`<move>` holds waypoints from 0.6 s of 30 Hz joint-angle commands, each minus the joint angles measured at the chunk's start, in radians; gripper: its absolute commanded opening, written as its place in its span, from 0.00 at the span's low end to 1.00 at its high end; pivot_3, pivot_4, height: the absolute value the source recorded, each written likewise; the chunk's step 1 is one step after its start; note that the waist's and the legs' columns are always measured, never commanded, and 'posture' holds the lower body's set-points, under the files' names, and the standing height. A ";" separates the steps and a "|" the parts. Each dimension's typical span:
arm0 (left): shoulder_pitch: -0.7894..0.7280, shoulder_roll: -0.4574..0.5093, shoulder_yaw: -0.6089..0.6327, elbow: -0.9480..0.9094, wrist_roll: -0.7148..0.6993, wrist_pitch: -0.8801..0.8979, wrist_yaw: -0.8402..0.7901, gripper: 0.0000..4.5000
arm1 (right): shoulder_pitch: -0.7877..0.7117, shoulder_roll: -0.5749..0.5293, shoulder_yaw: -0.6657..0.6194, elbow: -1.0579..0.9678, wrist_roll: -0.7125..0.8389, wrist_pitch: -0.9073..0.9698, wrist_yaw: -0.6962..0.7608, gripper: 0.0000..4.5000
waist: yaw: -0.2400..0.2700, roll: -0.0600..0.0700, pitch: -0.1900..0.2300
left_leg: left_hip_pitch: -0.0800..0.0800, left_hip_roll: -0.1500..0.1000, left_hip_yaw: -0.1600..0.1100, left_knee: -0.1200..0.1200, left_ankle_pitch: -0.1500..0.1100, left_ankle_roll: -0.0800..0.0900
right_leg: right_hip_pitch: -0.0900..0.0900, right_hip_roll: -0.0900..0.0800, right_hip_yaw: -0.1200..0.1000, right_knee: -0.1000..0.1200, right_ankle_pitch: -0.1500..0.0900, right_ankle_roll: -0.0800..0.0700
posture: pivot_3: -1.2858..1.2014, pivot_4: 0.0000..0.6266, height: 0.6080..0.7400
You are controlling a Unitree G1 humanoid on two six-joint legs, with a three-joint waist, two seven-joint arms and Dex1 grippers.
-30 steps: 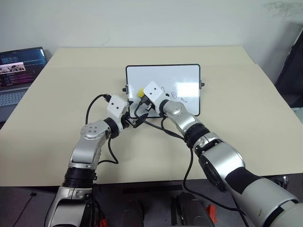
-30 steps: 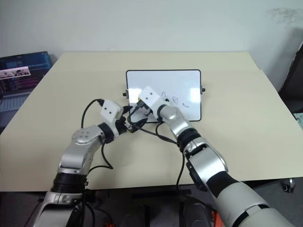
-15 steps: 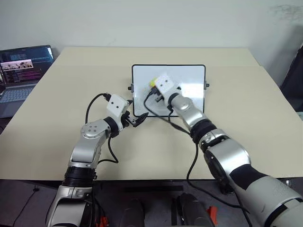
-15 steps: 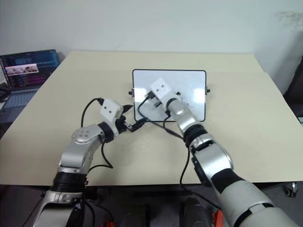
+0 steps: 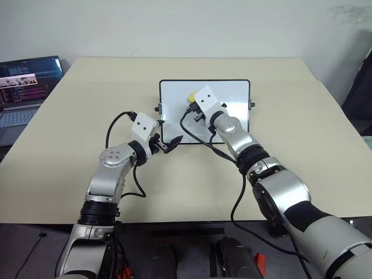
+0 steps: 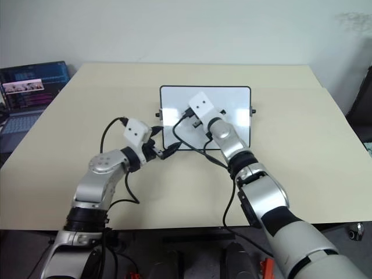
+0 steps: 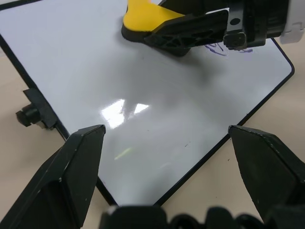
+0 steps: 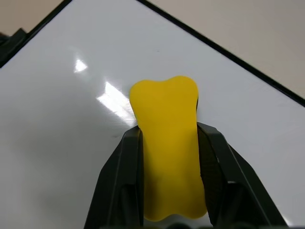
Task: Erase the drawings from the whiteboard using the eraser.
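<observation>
Propped at a tilt, one whiteboard [image 5: 174, 96] bears one yellow eraser [image 8: 167, 143], right-gripped.

yellow eraser [image 8: 167, 143] between black fingers [image 8: 119, 186]; glossy white whiteboard [image 5: 174, 99], black-framed; blue drawings [image 7: 217, 48]; beige table [image 5: 87, 104].

Both head views look forward and down from above the tabletop's [image 5: 70, 133] near edge, sharing the whiteboard [image 5: 174, 99] at centre. The left wrist view sits close over the whiteboard's near corner, facing across it; the right wrist view looks closely along its tool at the eraser [image 8: 167, 143] on the whiteboard.
</observation>
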 commanded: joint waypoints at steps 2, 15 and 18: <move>-0.021 0.000 -0.004 -0.016 0.001 -0.027 -0.004 1.00 | 0.051 0.014 0.054 -0.026 -0.040 0.060 0.074 0.26 | -0.007 0.000 0.000 | 0.000 0.000 0.000 -0.001 0.000 0.000 | 0.000 0.000 0.000 0.000 0.000 0.000 | 0.52 0.24 1.00; -0.019 0.006 -0.003 -0.010 0.001 -0.033 -0.005 1.00 | 0.140 0.000 0.095 -0.141 -0.049 0.155 0.210 0.26 | -0.016 0.000 0.000 | 0.001 0.000 0.000 0.000 0.000 0.000 | 0.001 0.000 0.000 0.001 0.000 0.000 | 0.52 0.24 1.00; -0.024 0.006 -0.005 -0.009 0.001 -0.034 -0.005 1.00 | 0.129 -0.014 0.062 -0.189 -0.020 0.168 0.224 0.26 | -0.016 0.000 0.000 | 0.001 0.000 0.000 0.000 0.000 0.000 | 0.001 0.000 0.000 0.000 0.000 0.000 | 0.52 0.24 1.00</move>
